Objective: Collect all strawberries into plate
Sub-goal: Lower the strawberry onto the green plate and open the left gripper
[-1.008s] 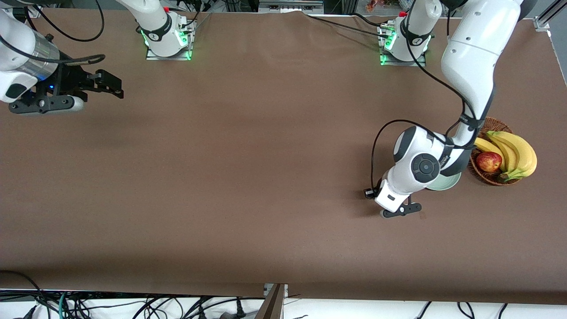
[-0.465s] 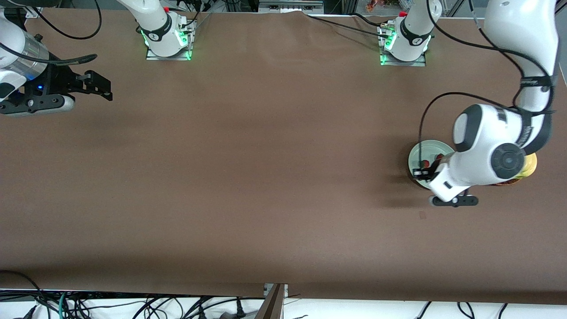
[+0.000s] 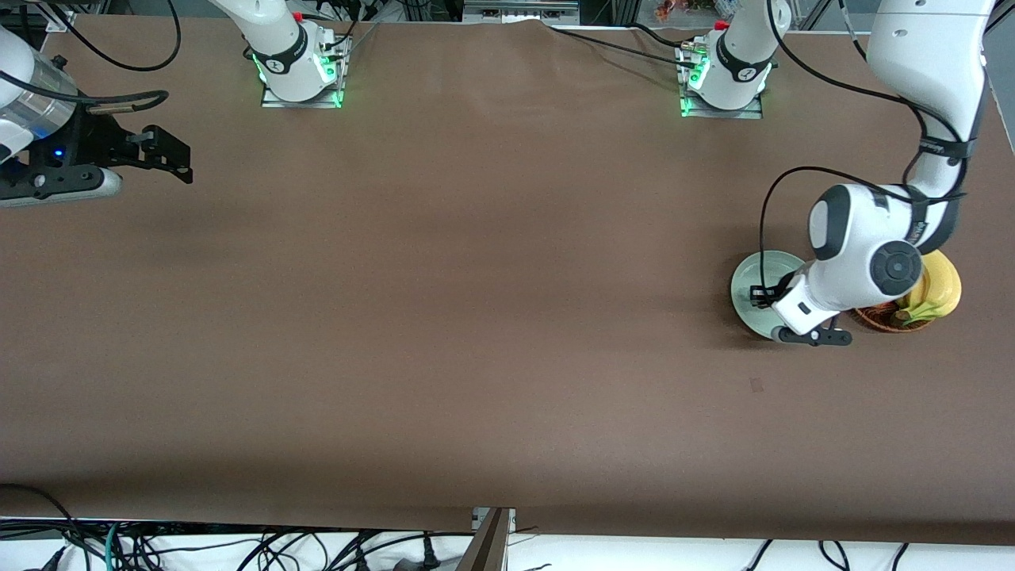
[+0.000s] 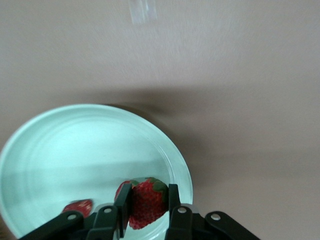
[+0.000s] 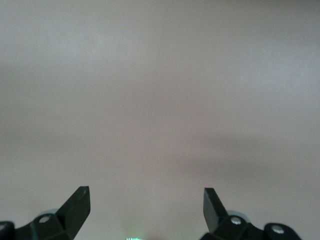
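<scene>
One red, green-capped strawberry (image 4: 148,202) sits pinched in the left claw (image 4: 147,206) over the mint plate (image 4: 75,150).

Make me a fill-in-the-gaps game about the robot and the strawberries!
1. The left pincer is shut on a ____.
2. It hangs over the mint-green ____.
3. The right pincer is ____ and holds nothing, over bare table.
4. Beside the plate is a basket with yellow ____ in it.

Missing words: strawberry; plate; open; bananas.
</scene>
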`<state>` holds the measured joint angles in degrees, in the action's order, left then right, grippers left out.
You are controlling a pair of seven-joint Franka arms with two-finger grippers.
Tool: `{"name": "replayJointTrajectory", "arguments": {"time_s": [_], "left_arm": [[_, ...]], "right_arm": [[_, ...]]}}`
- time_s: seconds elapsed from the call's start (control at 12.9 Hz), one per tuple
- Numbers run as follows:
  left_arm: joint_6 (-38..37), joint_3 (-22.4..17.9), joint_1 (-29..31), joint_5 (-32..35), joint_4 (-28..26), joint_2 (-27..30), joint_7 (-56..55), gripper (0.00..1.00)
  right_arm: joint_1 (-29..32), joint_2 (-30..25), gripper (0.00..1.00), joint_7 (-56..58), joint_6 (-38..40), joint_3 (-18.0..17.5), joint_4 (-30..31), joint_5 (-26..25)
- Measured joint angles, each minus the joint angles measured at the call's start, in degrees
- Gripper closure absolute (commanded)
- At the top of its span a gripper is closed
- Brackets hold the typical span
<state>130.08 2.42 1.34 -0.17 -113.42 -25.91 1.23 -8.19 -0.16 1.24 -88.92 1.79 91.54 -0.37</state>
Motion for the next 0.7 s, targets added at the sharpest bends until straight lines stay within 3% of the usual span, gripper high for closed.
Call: {"name": "replayJointTrajectory", "arguments": {"time_s": [0.08, 0.16, 0.47, 0.7], "left_arm": [[1.07, 0.01, -0.03, 0.00, -1.09, -0.22, 0.00, 0.67], [1.41, 0.01, -0.02, 0.00, -1.51, -0.29, 0.00, 0.02], [1.09, -0.03, -0.03, 0.00, -0.76, 0.14, 0.08, 0.00], [-8.21, -0.41, 0.02, 0.00, 4.38, 3.67, 0.18, 0.00]], "right_arm": [[0.13, 0.31, 0.01, 0.00, -0.02, 0.00, -0.97, 0.00], [0.29, 0.61, 0.01, 0.00, -0.03, 0.00, -1.55, 0.00], [0.66, 1.79, 0.00, 0.00, -0.12, 0.00, -2.42, 0.00], [0.67, 1.94, 0.01, 0.01, -0.12, 0.00, -2.48, 0.00]]}}
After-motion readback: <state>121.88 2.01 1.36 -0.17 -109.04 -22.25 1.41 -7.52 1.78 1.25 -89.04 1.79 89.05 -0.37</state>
